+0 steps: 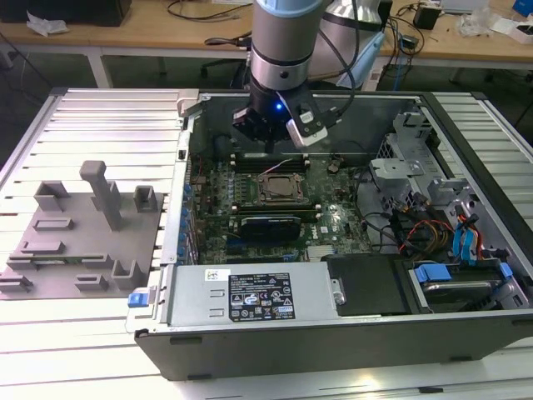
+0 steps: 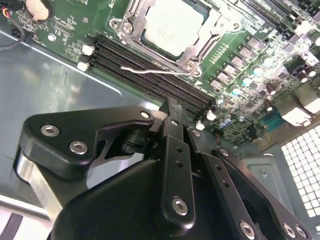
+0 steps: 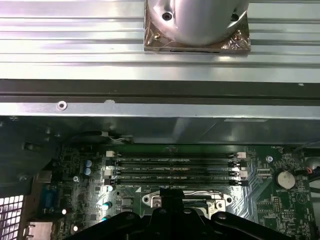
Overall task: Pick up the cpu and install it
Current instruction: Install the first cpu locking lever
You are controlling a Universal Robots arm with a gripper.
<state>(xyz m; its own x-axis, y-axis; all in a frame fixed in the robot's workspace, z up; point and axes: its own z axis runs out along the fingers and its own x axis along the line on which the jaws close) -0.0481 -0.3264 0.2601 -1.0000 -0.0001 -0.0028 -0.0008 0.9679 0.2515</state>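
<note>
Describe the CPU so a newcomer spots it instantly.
Inside the open grey computer case lies a green motherboard. The cpu is the small pale silver-white square chip within its metal-rimmed socket frame, smooth and bright beside long black memory slots.

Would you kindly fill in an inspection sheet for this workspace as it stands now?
Surface: slatted metal table carrying an open computer case.
Job's things: cpu lying inside the socket frame, pale top showing.
Clutter: grey moulded fixture at the exterior view's left.
Grippers: gripper hangs over the memory slots, apart from the cpu.
Cables: orange and blue leads inside the case, the exterior view's right.
Surroundings: wooden benches behind, with cables on them.
</note>
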